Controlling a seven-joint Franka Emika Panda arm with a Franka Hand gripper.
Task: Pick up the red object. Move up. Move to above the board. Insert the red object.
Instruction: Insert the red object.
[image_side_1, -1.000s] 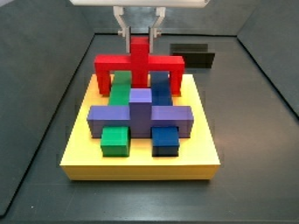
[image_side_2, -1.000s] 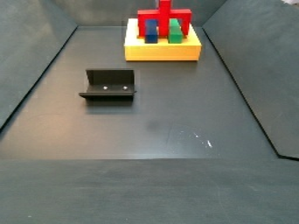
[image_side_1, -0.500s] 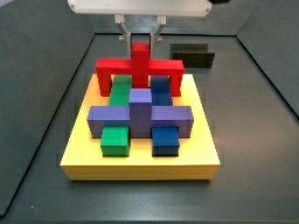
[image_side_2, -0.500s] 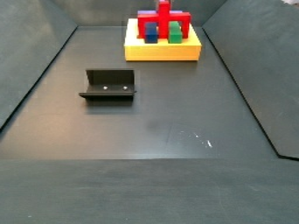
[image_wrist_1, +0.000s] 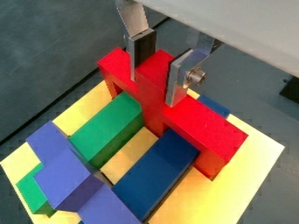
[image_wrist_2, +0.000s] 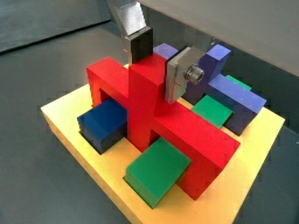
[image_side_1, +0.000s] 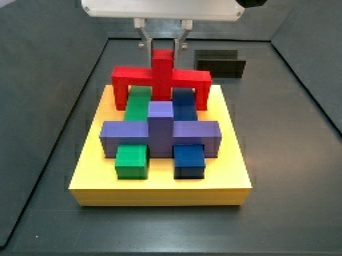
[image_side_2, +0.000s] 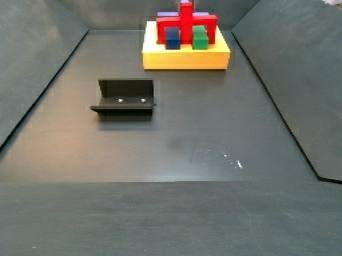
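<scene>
Over the board (image_side_1: 160, 185), the gripper (image_side_1: 162, 44) clasped the red object's (image_side_1: 162, 76) upright stem.

Green (image_wrist_1: 111, 129) and blue (image_wrist_1: 156, 171) blocks lay just beside the red piece's legs, a purple block (image_side_1: 159, 128) in front; the fixture (image_side_2: 124, 98) stood well apart on the floor. Glossy and cross-like, the red object sat with its legs down on the yellow slab, silver fingers (image_wrist_1: 184, 75) closed narrowly on its stem.

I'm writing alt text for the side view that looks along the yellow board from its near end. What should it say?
The gripper holds the upright stem of the red object, which straddles the green and blue blocks at the far end of the yellow board. A purple cross-shaped block sits mid-board, and the dark fixture stands on the floor behind.
</scene>
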